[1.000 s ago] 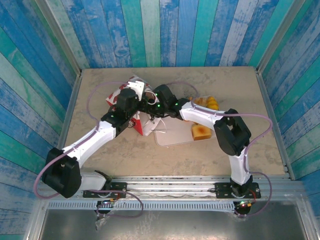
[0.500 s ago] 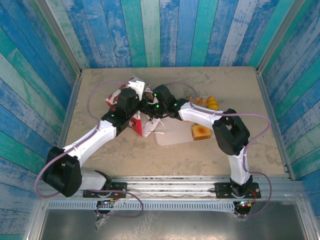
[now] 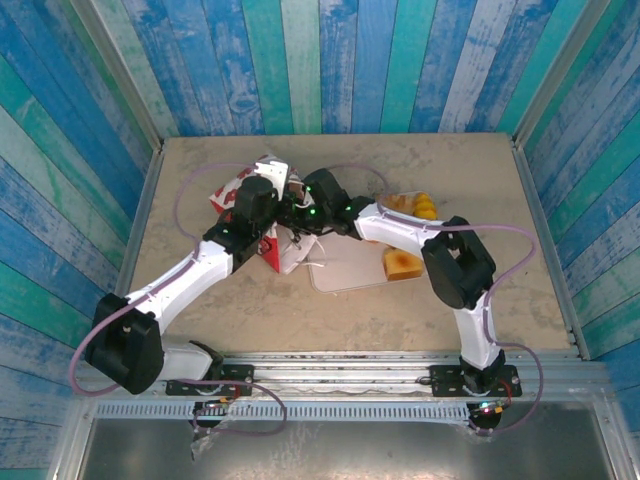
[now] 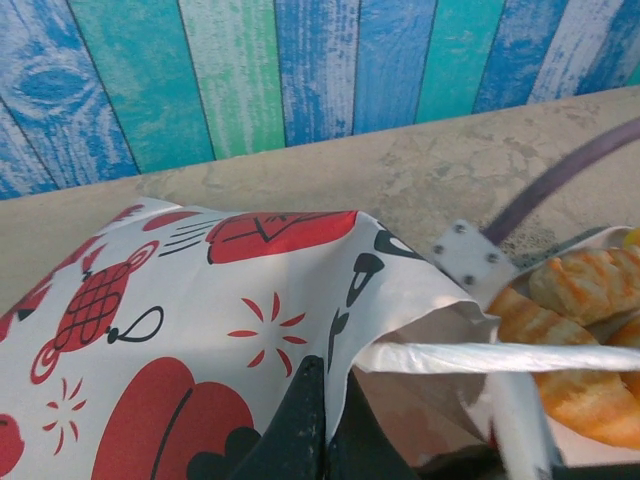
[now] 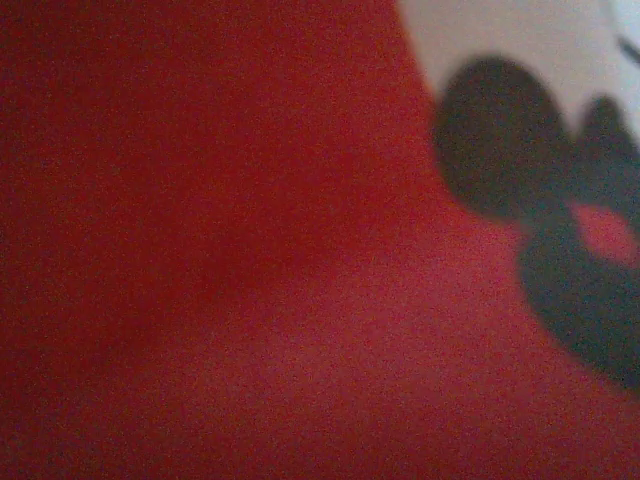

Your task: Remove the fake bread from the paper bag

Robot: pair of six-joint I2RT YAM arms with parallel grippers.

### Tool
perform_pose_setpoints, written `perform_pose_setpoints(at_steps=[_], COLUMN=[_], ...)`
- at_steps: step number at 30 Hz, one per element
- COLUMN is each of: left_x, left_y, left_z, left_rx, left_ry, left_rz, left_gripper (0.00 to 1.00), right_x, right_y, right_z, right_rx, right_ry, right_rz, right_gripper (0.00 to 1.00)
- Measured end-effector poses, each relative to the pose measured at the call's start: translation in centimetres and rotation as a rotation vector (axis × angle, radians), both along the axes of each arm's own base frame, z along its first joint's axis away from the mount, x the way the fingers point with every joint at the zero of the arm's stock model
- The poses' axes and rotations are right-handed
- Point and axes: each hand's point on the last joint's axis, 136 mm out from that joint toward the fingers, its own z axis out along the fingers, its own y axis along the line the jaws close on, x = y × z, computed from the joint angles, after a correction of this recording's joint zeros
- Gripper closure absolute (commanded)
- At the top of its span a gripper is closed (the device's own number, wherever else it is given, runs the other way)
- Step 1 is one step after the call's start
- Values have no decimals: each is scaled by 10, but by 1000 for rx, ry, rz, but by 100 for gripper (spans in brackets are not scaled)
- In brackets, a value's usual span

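Note:
The paper bag [image 3: 283,256], white with red prints, lies tipped over at the table's middle left. My left gripper [image 4: 330,385] is shut on the bag's rim [image 4: 372,300], which is pinched between the two dark fingers. My right wrist [image 3: 320,192] reaches in from the right at the bag's mouth, its fingers hidden by the bag. The right wrist view is a red blur of bag paper [image 5: 220,260] pressed close. Fake bread lies outside the bag: a square toast [image 3: 402,263], braided sticks [image 4: 585,285] and yellow buns [image 3: 424,207]. Whether the right gripper holds bread cannot be seen.
A flat pale tray [image 3: 345,270] lies right of the bag and carries the loose bread. The two arms nearly meet over the bag. Purple cables [image 3: 190,195] loop over the table. Blue-green plank walls [image 3: 330,60] close in the back and sides.
The right wrist has slid a little left, further into the bag's mouth, and its jaws have closed partway. The bag's rim shifted slightly. The left gripper keeps its hold.

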Motion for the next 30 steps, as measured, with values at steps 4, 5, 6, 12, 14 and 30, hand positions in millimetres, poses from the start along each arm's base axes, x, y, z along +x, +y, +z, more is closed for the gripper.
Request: perform_pose_setpoints(at_steps=[4,5,6,12,14,30], left_x=[3,4,4,7,8,14], left_y=[6,8,9,17,19,23], left_z=[3,4,5,9,11,8], left_rx=[-2,-3,-3,-8,-10,-19], left_ry=[-14,-19,-23,-39,-42,-33], left_rz=[45,57,69,123,136,182], left_gripper=[99,99,98,98,98,98], right_x=[-12,-15,-17,-30,-33,-59], right_y=[-9,-11,-13,-23,-26,-37], right_z=[8,10,13,19,19,35], right_rx=[-8,-10,-10,-25,-36,11], right_ry=[-10,-14,-16,-23,-22,-39], right_rz=[6,7,7,17,21,65], right_gripper=[99,99,99,99,99,99])
